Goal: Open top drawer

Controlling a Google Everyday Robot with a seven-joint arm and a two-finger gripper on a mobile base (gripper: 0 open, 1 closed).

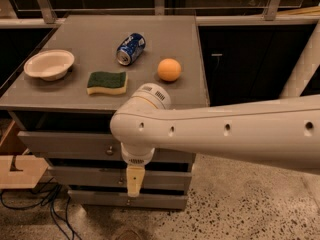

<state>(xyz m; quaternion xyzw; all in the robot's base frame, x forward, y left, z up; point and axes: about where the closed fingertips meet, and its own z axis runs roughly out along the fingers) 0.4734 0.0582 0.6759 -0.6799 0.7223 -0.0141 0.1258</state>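
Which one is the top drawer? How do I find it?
Find the grey cabinet, where the robot's hand hangs low in front. The top drawer sits just under the tabletop, the highest and tallest of its three grey fronts, above the hand.

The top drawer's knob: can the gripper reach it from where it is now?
Probably yes. The gripper hangs slightly below and to the right of the knob of the top drawer, and nothing visible stands between them.

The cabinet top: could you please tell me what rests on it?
A white bowl, a sponge, a blue can on its side and an orange. The arm covers its front right edge; the pincer hangs before the middle drawer.
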